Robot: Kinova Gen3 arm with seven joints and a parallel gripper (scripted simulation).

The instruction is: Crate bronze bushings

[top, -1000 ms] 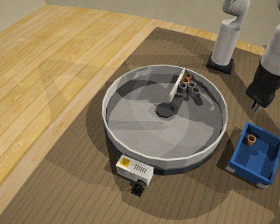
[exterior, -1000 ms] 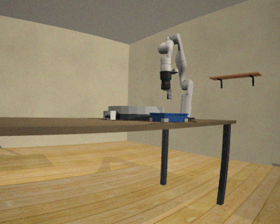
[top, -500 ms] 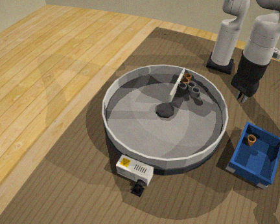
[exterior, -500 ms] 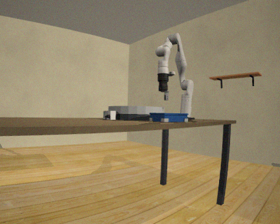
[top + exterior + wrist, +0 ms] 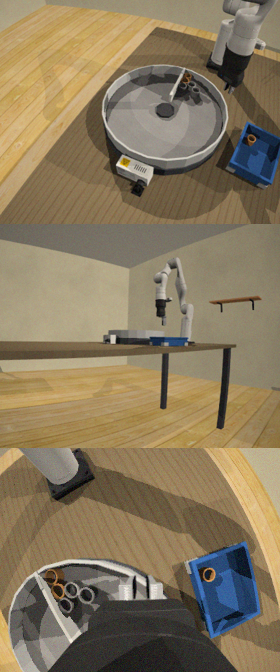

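Note:
The grey turning table (image 5: 165, 113) holds a cluster of bushings beside a white divider blade (image 5: 177, 84) at its far side. Two bronze bushings (image 5: 186, 78) sit next to three steel bushings (image 5: 191, 87). They also show in the wrist view, the bronze ones (image 5: 55, 581) and the steel ones (image 5: 76, 595). One bronze bushing (image 5: 251, 140) lies in the blue crate (image 5: 256, 152), and it shows in the wrist view (image 5: 208, 574) too. My gripper (image 5: 230, 89) hangs high above the table's far right rim. Its fingers stand slightly apart with nothing between them.
The arm's base (image 5: 220, 48) stands behind the turning table. A white motor box (image 5: 134, 169) sits at the table's front. The crate (image 5: 228, 588) stands to the right of the turning table. The gripper shows high over the tabletop in the side view (image 5: 163, 321).

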